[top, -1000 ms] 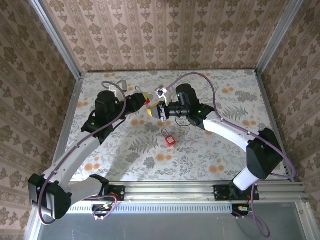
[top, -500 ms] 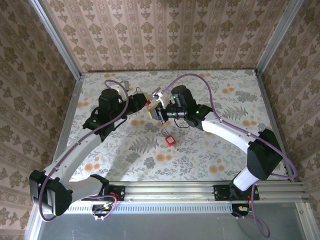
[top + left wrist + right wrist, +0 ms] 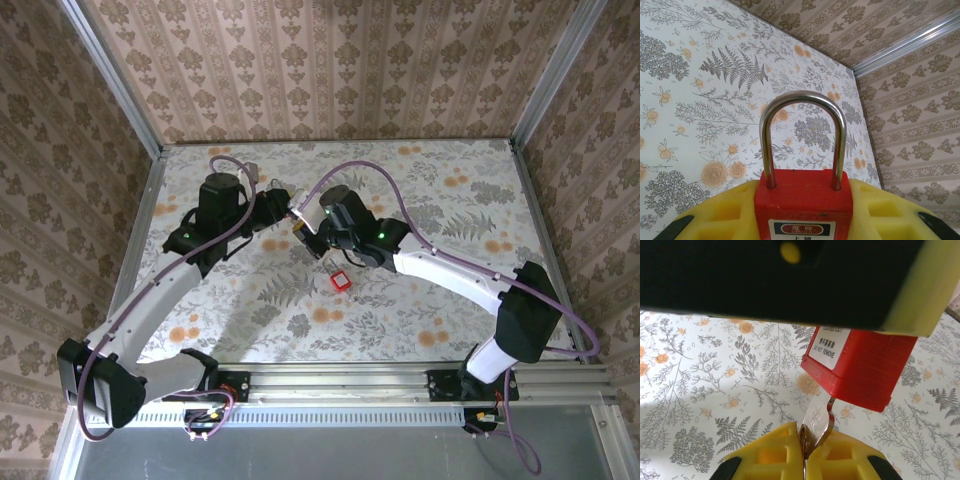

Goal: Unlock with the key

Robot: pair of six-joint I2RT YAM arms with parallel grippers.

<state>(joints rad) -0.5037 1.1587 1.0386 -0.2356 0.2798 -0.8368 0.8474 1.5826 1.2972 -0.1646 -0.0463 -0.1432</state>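
Desk (image 3: pixel 448 313) covered in pale floral print: grey ferns, orange blossoms. Small red padlock (image 3: pixel 340 281) lying flat near desk centre, thin wire shackle pointing rear-left, apart from all else on the surface. Walls (image 3: pixel 330 70) on three sides papered in beige damask stripes. Aluminium posts (image 3: pixel 556 75) at rear corners; slotted aluminium rail (image 3: pixel 400 384) along near edge. Left wrist view: aluminium strip (image 3: pixel 910 46) running between two papered panels.
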